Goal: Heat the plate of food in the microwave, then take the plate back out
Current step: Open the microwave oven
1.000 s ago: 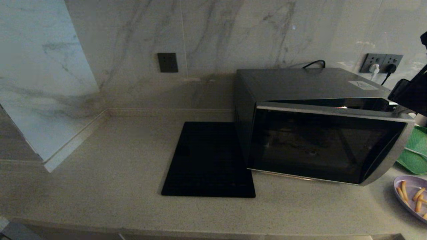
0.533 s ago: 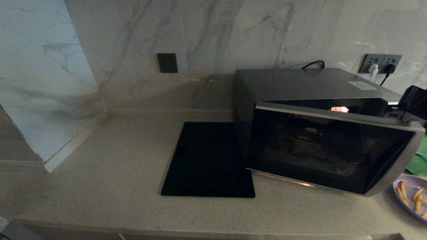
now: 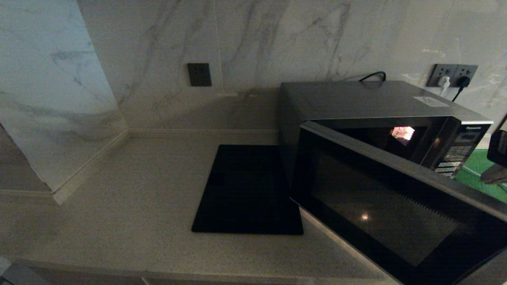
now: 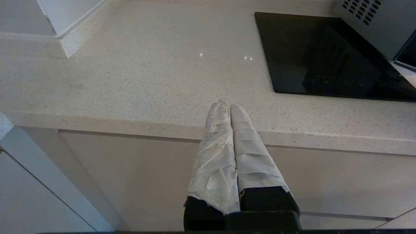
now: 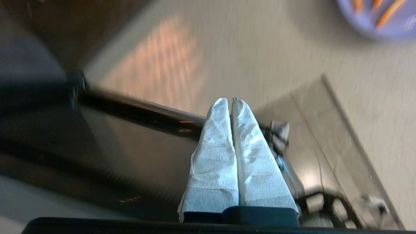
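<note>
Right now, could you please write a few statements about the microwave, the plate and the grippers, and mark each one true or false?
1. The microwave door stands open. True.
2. The plate of food is inside the microwave. False: it lies on the counter.
3. The right gripper is shut and empty. True.
4. The left gripper holds the black mat. False: it is shut on nothing, at the counter's front edge.
5. A light glows inside the microwave. True.
</note>
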Motion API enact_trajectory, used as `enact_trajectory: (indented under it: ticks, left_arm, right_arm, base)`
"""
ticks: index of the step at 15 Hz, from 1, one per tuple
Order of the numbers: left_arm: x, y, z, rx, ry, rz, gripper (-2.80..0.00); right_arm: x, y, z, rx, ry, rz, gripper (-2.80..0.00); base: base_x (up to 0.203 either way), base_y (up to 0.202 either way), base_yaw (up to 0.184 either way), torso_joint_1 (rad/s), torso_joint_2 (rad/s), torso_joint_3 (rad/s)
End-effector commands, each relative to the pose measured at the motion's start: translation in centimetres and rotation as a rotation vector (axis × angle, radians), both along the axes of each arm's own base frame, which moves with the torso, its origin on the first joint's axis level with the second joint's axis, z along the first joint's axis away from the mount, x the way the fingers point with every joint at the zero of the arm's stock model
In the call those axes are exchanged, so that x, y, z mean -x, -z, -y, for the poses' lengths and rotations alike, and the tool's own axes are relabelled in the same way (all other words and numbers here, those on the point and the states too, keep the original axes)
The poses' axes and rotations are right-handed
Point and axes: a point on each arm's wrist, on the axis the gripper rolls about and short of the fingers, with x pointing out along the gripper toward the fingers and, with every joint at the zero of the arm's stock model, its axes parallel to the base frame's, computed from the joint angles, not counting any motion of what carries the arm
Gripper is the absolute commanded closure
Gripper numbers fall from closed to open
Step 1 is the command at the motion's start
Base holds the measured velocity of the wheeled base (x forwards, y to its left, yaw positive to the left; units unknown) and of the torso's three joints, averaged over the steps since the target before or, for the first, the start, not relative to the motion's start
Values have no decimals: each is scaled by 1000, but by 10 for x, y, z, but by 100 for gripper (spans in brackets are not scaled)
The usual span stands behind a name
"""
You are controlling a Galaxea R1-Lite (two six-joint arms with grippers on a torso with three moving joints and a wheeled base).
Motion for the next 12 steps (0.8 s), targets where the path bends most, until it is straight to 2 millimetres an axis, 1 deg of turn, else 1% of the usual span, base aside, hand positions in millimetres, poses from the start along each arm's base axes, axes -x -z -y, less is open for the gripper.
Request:
enact_trajectory:
  ticks: [1, 3, 6, 12]
  left_arm:
    - [0, 0, 0, 1, 0, 0, 0]
    - [0, 0, 0, 1, 0, 0, 0]
    - [0, 0, 0, 1, 0, 0, 0]
    - [0, 0, 0, 1, 0, 0, 0]
  right_arm:
    - [11, 1, -6, -3, -26, -20, 0]
    - [18, 1, -14, -3, -60, -18, 0]
    - [34, -7, -25, -3, -124, 2, 0]
    - [48, -12, -30, -7, -154, 17, 0]
  base:
    - [0, 0, 0, 0, 0, 0]
    - [0, 0, 0, 0, 0, 0]
    - [0, 0, 0, 0, 0, 0]
    - [0, 0, 0, 0, 0, 0]
